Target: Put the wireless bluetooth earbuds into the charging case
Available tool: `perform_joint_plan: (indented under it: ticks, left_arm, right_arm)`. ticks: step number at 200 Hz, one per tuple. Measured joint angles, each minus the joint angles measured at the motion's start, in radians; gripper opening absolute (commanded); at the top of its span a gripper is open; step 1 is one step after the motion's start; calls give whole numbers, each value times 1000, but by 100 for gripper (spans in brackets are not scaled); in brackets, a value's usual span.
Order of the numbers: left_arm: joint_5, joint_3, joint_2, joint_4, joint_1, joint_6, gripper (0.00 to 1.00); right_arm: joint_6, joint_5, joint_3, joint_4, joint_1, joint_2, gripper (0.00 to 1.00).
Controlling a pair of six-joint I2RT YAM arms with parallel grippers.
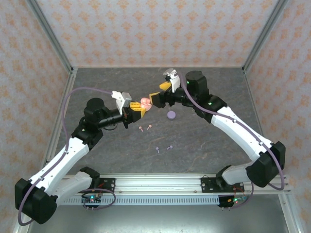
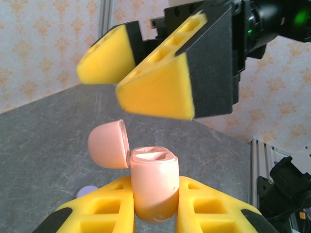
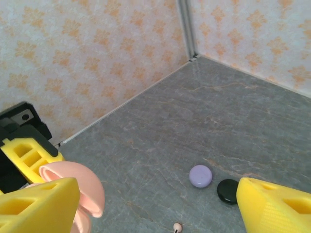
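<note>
Holding lid-up pink case (image 2: 154, 187), left gripper (image 2: 155, 206) — black disc (image 3: 227, 190), right-wrist view

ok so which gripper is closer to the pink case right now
Left. The left gripper is shut on the pink case; the right gripper hangs open close by its open lid.

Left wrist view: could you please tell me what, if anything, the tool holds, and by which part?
The left tool grips the pink charging case by its lower body; the lid stands open. The right tool, open above, holds nothing.
</note>
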Motion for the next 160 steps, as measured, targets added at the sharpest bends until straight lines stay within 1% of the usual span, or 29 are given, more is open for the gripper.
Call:
perform_joint_plan:
  ticks: [24,45,70,83,117,139,160]
  left_arm:
    - [-42,-10,-34,-23,0,11,19]
    - [-69,-35,-87,-27,0,22,19]
    - [-89,-58,-156,-29,0,29,19]
    - [-92,-60,-192,-29,0,29,19]
    - [-92,-60,-270,-26,0,34,18]
    - [-91,-60,-293,-14,0,35,17]
    - [-91,-60,-298,-10,0,35,17]
  right_arm:
    - [31,84,0,-30,-2,-42,83]
    - [67,142,-8,-60,-3,-52,77]
    - [127,158,-36,-98,-5,-24,69]
    - [165,155,-45,-119,-5,17,64]
    - [259,157,-37,-184,14,181,58]
    - [289,162,9,-240,75,313,52]
    - [315,163,93,-296,137,433,48]
